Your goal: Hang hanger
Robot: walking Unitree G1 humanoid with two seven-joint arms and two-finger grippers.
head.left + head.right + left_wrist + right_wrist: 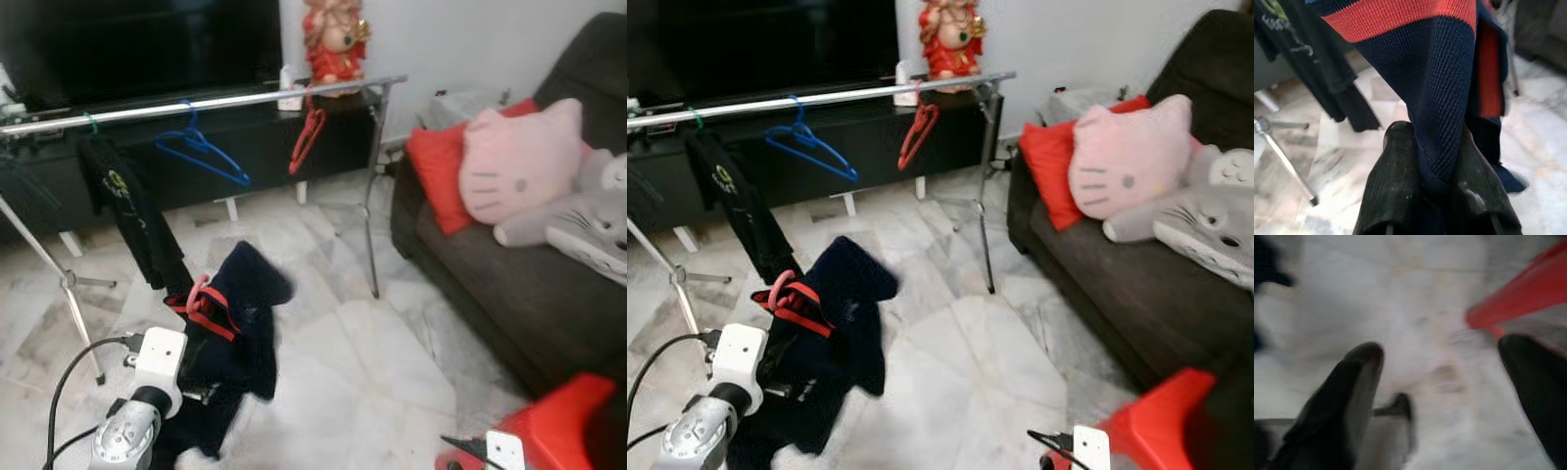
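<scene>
the left end effector (1437,161) pinches a navy sweater (240,313) on a pink hanger (199,291), low beside the rail (196,104). the right end effector (1449,382) hangs spread wide, holding nothing.

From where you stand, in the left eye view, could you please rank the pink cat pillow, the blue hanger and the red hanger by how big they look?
1. Pink cat pillow, clearly the largest.
2. Blue hanger.
3. Red hanger, smallest, though it hangs nearly edge-on to the camera, so its real size may match the blue one's.
</scene>
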